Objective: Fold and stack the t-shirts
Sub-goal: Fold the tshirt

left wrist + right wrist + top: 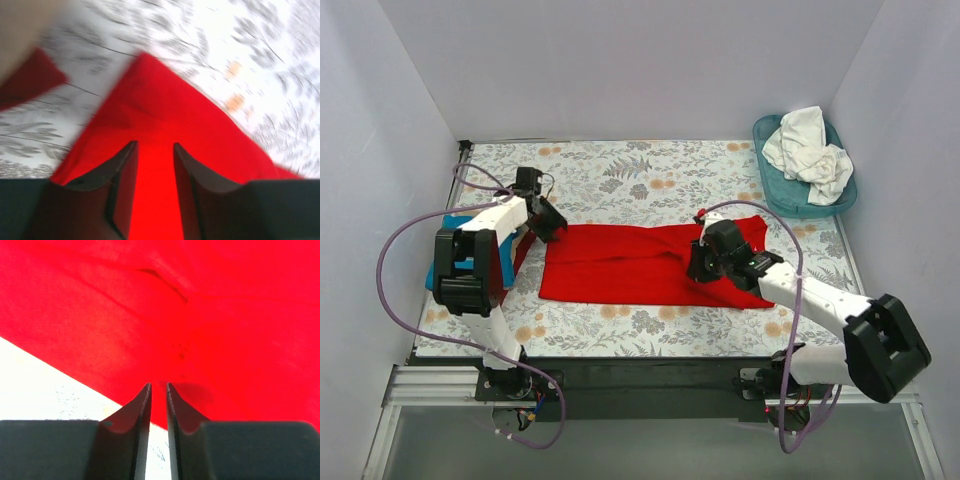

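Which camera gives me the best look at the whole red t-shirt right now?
Top external: the red t-shirt lies spread out, nearly its whole outline visible, the right arm covering part. Left wrist shows only a blurred corner; right wrist only a close patch with one edge.

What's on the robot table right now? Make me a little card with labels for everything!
red t-shirt: lying mid-table in a long wide strip
left gripper: open, over the red shirt's far-left corner
right gripper: jaws nearly together at the red shirt's edge; grip unclear
white t-shirts: crumpled in the teal basket, far right corner
turquoise cloth: at the left edge, mostly hidden
table cover: floral cloth
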Robot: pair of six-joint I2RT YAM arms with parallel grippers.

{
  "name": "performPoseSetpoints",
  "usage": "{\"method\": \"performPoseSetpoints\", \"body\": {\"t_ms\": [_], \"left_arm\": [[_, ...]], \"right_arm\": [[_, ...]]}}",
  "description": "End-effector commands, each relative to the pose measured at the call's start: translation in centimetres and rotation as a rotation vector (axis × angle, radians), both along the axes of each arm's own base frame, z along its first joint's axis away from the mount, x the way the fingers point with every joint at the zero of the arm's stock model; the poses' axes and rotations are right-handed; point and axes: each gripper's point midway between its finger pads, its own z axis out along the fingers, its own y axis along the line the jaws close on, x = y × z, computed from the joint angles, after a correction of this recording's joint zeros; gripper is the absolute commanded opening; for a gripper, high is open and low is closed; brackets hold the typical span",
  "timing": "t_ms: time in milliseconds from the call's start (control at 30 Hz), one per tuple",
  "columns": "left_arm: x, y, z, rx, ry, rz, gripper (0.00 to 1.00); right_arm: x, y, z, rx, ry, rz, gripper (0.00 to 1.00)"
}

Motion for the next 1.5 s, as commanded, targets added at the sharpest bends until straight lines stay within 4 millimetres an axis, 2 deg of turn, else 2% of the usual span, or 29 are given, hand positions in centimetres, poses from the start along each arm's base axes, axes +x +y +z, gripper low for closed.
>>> {"method": "performPoseSetpoints", "body": {"t_ms": [0, 33, 67, 100, 167, 200, 233, 267, 300, 333, 367, 400, 433, 467, 500, 533, 567, 600, 700, 967, 1233, 1467], "left_arm": [[2.1, -4.9, 7.3, -0.022, -0.247, -0.242, 0.35], [1.8, -7.6, 8.3, -0.016, -0.290, -0.342, 0.39], [1.7, -9.1, 9.0, -0.025, -0.317, -0.393, 0.40], [0.6, -12.5, 9.9, -0.080, -0.341, -0.498, 0.40], [-0.4, -15.8, 10.6, -0.123, -0.375, -0.601, 0.40], [-1.9, -18.8, 10.9, -0.144, -0.391, -0.688, 0.40], [-2.6, -20.1, 10.9, -0.132, -0.413, -0.757, 0.41], [-3.8, -22.9, 11.2, -0.127, -0.452, -0.835, 0.43], [-4.4, -24.1, 11.4, -0.119, -0.468, -0.878, 0.44], [-4.9, -25.2, 10.5, -0.116, -0.456, -0.920, 0.45], [-5.1, -26.3, 10.8, -0.114, -0.477, -0.962, 0.45], [-6.3, -28.2, 10.7, -0.121, -0.482, -1.019, 0.45], [-6.8, -29.3, 10.1, -0.120, -0.480, -1.054, 0.45], [-6.9, -30.4, 10.4, -0.109, -0.506, -1.095, 0.45], [-8.0, -31.9, 10.2, -0.109, -0.510, -1.143, 0.46], [-8.4, -32.7, 10.1, -0.103, -0.515, -1.166, 0.46], [-8.7, -33.3, 8.8, -0.094, -0.488, -1.187, 0.46], [-9.0, -34.1, 8.9, -0.091, -0.497, -1.209, 0.46], [-9.0, -34.9, 7.1, -0.080, -0.461, -1.226, 0.46], [-10.1, -35.8, 4.9, -0.079, -0.420, -1.284, 0.46], [-12.0, -37.0, 4.6, -0.144, -0.420, -1.343, 0.46], [-12.5, -36.9, 3.3, -0.141, -0.391, -1.338, 0.45]], "right_arm": [[1.1, -1.9, 3.7, -0.006, -0.115, -0.100, 0.25], [1.0, -2.8, 4.1, -0.018, -0.116, -0.137, 0.25], [0.5, -3.9, 4.9, -0.015, -0.106, -0.194, 0.25], [0.6, -5.3, 5.0, -0.032, -0.106, -0.254, 0.25], [0.2, -6.9, 5.6, -0.025, -0.106, -0.320, 0.25], [-0.1, -8.5, 5.0, -0.056, -0.085, -0.361, 0.26], [-0.7, -9.4, 4.1, -0.068, -0.066, -0.378, 0.26], [-0.9, -10.4, 3.9, -0.052, -0.048, -0.408, 0.26], [-1.1, -10.8, 3.6, -0.036, -0.033, -0.415, 0.25], [-1.7, -11.4, 2.5, -0.034, -0.002, -0.419, 0.26], [-1.9, -11.7, 2.5, -0.013, 0.003, -0.423, 0.26], [-2.1, -12.1, 2.2, 0.005, 0.020, -0.434, 0.25], [-2.5, -12.5, 1.7, 0.002, 0.031, -0.441, 0.26], [-2.5, -12.7, 1.7, 0.011, 0.026, -0.449, 0.25], [-2.6, -12.9, 1.5, 0.014, 0.036, -0.458, 0.26], [-2.8, -13.1, 1.4, 0.014, 0.043, -0.464, 0.26], [-2.9, -13.3, 1.2, 0.013, 0.052, -0.468, 0.25], [-2.9, -13.5, 1.1, 0.020, 0.055, -0.474, 0.25], [-3.0, -13.7, 1.1, 0.025, 0.060, -0.481, 0.26], [-3.0, -14.1, 1.0, 0.022, 0.063, -0.493, 0.26], [-3.2, -14.3, 0.5, 0.013, 0.070, -0.491, 0.26], [-3.2, -14.3, 0.4, 0.020, 0.070, -0.503, 0.26]]}}
